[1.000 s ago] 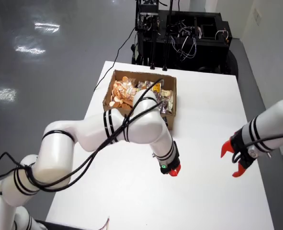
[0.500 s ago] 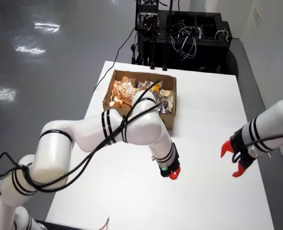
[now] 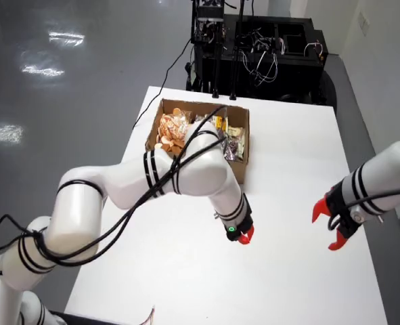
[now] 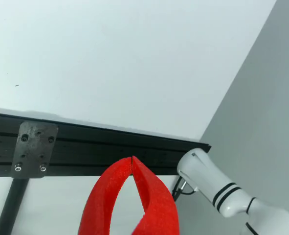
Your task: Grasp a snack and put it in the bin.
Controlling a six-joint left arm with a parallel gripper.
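My working gripper [image 3: 244, 235] has red fingers and hangs low over the white table [image 3: 294, 162], in front of the cardboard box [image 3: 243, 145]. In the wrist view the gripper [image 4: 132, 159] is shut, its two red fingertips touching with nothing between them. The box holds several snack packs [image 3: 172, 128], orange ones at its left and darker wrapped ones [image 3: 232, 141] at its right. My arm's elbow [image 3: 193, 169] covers the box's near side. I see no loose snack on the table.
A second white arm [image 3: 382, 177] stands still at the right, its red gripper [image 3: 328, 227] open above the table; the wrist view shows that arm [image 4: 217, 191] too. A black equipment rack [image 3: 260, 47] stands behind the table. A black rail [image 4: 95, 147] crosses the wrist view.
My gripper dipped slightly, then rose and drew a little toward the box; the elbow shifted up over the box's near side. The right arm has not moved.
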